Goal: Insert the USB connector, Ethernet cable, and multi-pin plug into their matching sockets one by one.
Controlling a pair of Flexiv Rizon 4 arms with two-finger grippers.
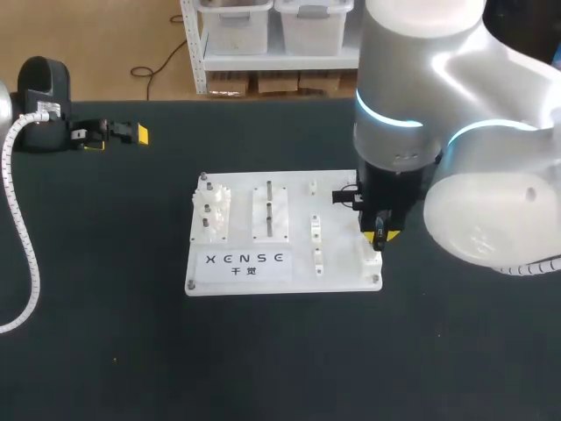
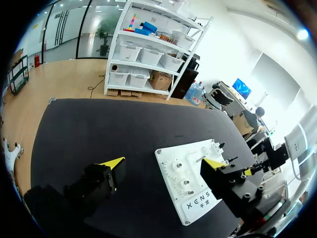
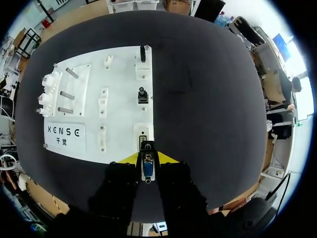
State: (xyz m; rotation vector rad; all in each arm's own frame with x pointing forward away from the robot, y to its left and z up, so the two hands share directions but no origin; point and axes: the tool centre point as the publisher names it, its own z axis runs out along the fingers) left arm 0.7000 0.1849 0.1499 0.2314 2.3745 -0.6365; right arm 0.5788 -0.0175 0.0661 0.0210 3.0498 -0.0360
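A white board [image 1: 263, 263] with sockets along its right side lies mid-table. My right gripper [image 1: 382, 231] hangs over the board's near right corner, shut on the multi-pin plug [image 3: 147, 167], a black body with a blue-grey metal face. The plug sits just short of a matching socket [image 3: 142, 140] at the board's [image 3: 119, 119] near edge, ahead of the right gripper [image 3: 148, 158]. Two small black plugs [image 3: 142, 94] [image 3: 142, 52] stand in sockets farther along the same row. My left gripper [image 1: 131, 133] rests at the table's far left, open and empty, with the board [image 2: 174, 159] ahead of the left gripper [image 2: 162, 163].
The board also carries white gears [image 1: 213, 209], upright pegs [image 1: 269, 203] and small white fittings [image 1: 316, 230]. A ribbed white cable [image 1: 22, 237] hangs along the left arm. Bare black tabletop [image 1: 105, 298] surrounds the board.
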